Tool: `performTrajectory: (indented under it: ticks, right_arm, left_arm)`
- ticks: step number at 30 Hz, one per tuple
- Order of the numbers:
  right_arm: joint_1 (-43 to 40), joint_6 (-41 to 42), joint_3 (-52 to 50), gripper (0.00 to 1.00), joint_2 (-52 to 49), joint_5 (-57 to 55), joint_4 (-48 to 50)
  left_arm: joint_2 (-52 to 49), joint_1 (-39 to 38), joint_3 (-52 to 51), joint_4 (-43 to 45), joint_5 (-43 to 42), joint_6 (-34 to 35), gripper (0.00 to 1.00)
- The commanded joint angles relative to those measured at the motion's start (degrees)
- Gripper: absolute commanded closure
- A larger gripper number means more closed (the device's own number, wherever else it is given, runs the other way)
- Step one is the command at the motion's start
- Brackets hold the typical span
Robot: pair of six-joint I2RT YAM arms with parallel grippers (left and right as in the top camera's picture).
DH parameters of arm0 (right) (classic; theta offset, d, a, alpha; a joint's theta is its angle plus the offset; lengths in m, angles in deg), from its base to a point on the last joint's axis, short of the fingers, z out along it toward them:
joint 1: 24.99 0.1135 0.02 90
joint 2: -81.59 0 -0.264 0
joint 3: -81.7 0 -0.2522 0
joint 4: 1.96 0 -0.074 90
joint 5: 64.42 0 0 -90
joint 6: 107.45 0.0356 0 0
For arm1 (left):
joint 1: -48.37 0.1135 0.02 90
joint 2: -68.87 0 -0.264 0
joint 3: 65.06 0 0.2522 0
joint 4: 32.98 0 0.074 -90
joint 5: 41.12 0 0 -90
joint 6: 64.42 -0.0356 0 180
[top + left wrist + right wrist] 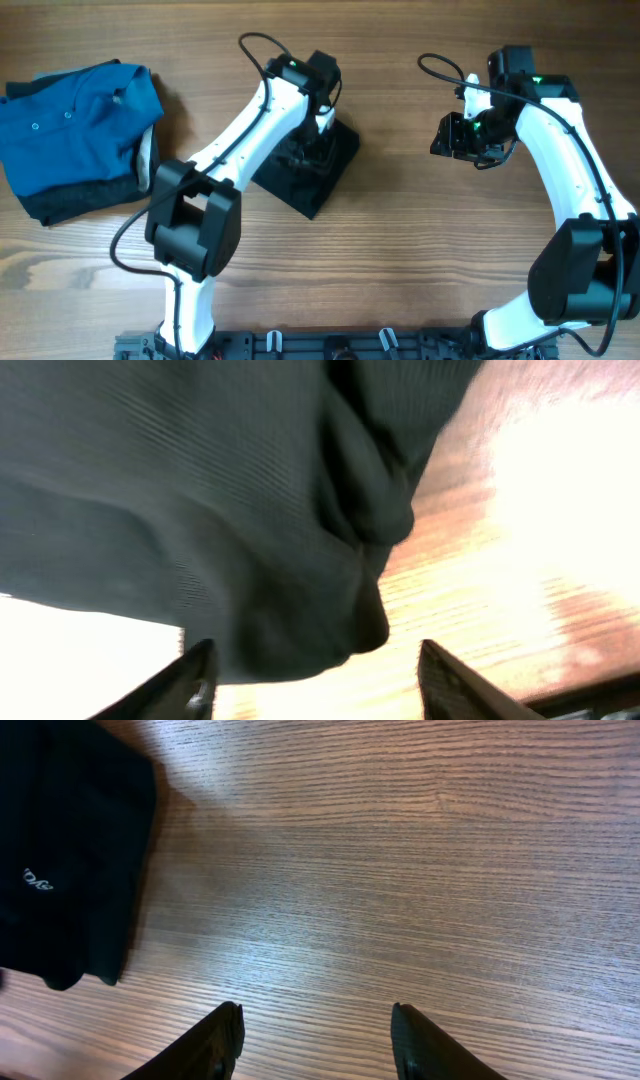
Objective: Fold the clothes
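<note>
The black shirt [325, 185] lies mid-desk as a compact dark bunch, still rumpled and not yet folded; what remains, as I judge it, is the folding and then a move to the pile at the left of the desk [420, 260], where a blue polo [80, 115] sits on a dark grey folded garment [75, 200]; the left tool [315, 665] hangs right over the shirt, jaws wide, gripping nothing; the right tool [318, 1020] is wide too, over bare wood beside it; the left wrist view shows rumpled fabric bulging at the fingertips, which the arm hides from overhead; only the right wrist view shows the white logo [35, 880].
</note>
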Motion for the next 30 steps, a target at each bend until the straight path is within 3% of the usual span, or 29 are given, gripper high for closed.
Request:
performTrajectory:
  ticks: [1,4,9,12,15,21,22,23,25,30]
  right_arm:
    - [0.0,-1.22,0.44,0.48,-0.74,-0.39,-0.07]
    - [0.0,-1.22,0.44,0.48,-0.74,-0.39,-0.15]
    - [0.0,-1.18,0.44,0.48,-0.74,-0.37,-0.33]
    - [0.0,-1.18,0.44,0.48,-0.74,-0.37,-0.33]
    - [0.0,-1.29,0.44,0.48,-0.74,-0.42,-0.26]
    - [0.0,-1.22,0.44,0.48,-0.74,-0.59,-0.04]
    - [0.0,-1.25,0.44,0.47,-0.74,-0.57,0.11]
    - [0.0,-1.22,0.44,0.47,-0.74,-0.57,0.37]
    - [0.0,-1.2,0.44,0.47,-0.74,-0.57,0.61]
    - [0.0,-1.07,0.44,0.48,-0.74,0.59,0.2]
  left_arm:
    - [3.67,5.05,3.67,1.07,5.51,-0.48,0.57]
    - [3.02,10.64,2.91,8.81,4.83,-0.28,0.96]
    - [-2.99,13.94,-2.78,25.49,-4.5,-0.33,0.96]
    - [-7.78,12.0,-2.82,25.29,-18.78,-0.37,0.96]
    - [-3.13,8.92,-2.58,21.59,-30.21,-0.39,0.96]
    - [6.05,6.32,-2.6,14.43,-18.34,-0.94,0.96]
    - [6.1,6.84,-2.6,12.96,-14.6,-0.9,0.96]
    - [6.08,7.65,-3.04,12.22,-3.74,0.7,0.96]
    - [5.92,8.37,-5.7,16.17,1.16,1.01,0.96]
    - [1.44,8.44,-15.5,29.35,0.17,0.79,0.96]
